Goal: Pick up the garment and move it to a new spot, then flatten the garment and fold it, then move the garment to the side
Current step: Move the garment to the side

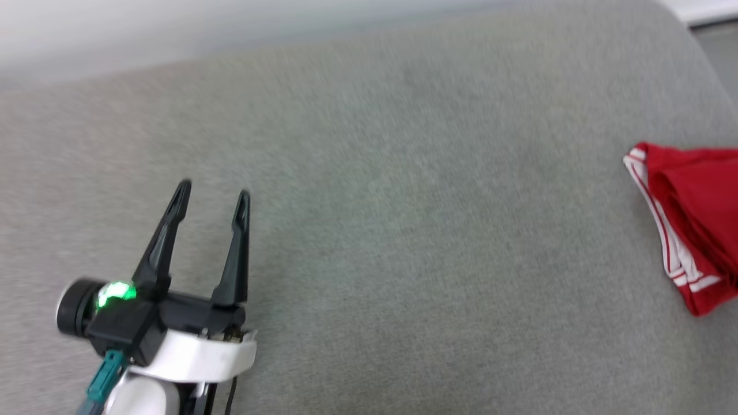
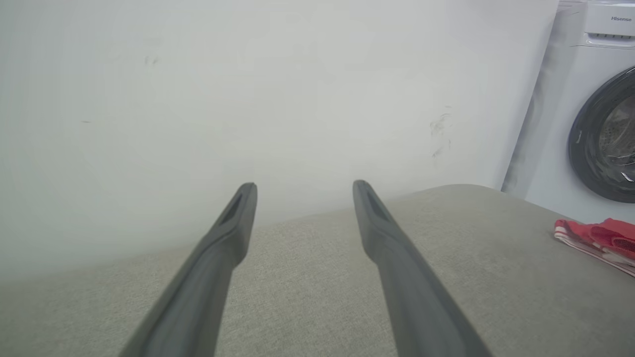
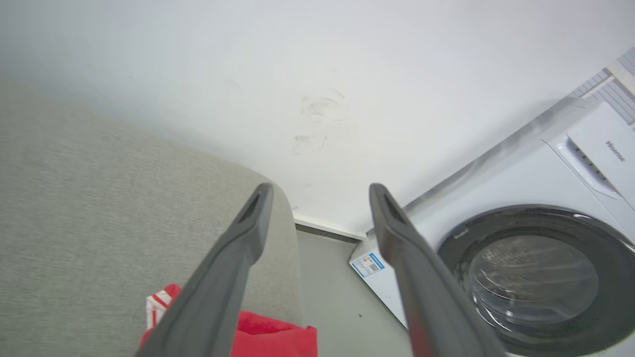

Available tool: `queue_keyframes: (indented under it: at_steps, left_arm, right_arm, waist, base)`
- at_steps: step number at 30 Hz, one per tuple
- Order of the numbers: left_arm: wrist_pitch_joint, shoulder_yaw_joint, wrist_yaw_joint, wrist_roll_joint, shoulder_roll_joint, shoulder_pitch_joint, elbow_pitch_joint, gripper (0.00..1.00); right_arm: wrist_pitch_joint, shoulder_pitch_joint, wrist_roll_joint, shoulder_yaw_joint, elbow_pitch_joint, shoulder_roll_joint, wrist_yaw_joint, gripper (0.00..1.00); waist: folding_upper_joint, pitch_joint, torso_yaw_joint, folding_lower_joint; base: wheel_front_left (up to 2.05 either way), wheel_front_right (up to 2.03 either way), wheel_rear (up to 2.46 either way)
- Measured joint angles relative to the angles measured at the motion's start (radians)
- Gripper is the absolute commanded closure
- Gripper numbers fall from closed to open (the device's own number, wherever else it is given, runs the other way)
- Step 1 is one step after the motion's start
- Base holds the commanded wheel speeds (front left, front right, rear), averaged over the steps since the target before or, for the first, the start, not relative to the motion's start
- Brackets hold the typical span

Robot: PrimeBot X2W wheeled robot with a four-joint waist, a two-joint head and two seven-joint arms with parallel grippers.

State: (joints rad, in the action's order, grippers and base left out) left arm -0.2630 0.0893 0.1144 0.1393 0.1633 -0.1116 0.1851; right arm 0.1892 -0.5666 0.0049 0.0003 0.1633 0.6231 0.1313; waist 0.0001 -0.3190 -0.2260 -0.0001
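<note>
So the garment (image 1: 692,225) is sitting bunched up, maybe loosely folded, way over at the right end of the grey fabric-covered worktop (image 1: 403,202), close to the edge. It's bright red with white-and-red striped trim showing along its left side. I can't make out any print on it from here.

The right gripper (image 3: 320,193) hangs over that same right end. Its jaws are apart with nothing between them, and the red cloth peeks out underneath one finger. Can't tell if it's touching the fabric.

The left gripper (image 1: 213,196) is well apart from the shirt, over the near-left part of the worktop. Its jaws are spread and empty too, with a green light glowing on the wrist.

Past the worktop's right end there's grey floor (image 3: 332,297) and a white front-loading washing machine (image 3: 521,258). A plain white wall (image 2: 248,74) runs along the far side.
</note>
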Motion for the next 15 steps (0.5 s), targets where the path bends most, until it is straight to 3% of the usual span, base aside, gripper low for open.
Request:
queue_keyframes:
  at_steps: [8, 11, 15]
  left_arm:
    - [0.000, -0.048, -0.004, -0.007, -0.046, 0.101, -0.026, 0.00]
    - [0.000, -0.059, -0.005, 0.006, -0.064, 0.133, -0.044, 0.00]
    - [0.000, -0.063, -0.003, 0.033, -0.082, 0.152, -0.056, 0.00]
  right_arm:
    - [-0.150, 0.201, 0.048, -0.093, -0.183, -0.229, 0.000, 0.00]
    - [-0.204, 0.296, 0.058, -0.099, -0.233, -0.329, 0.000, 0.00]
    - [-0.269, 0.398, 0.067, -0.068, -0.252, -0.413, 0.000, 0.00]
  waist:
    - [0.0000, 0.131, 0.073, 0.0000]
    - [0.0000, 0.162, 0.108, 0.0000]
    - [0.0000, 0.196, 0.148, -0.0001]
  base:
    - [0.00, 0.00, 0.00]
    - [0.00, 0.00, 0.00]
    - [0.00, 0.00, 0.00]
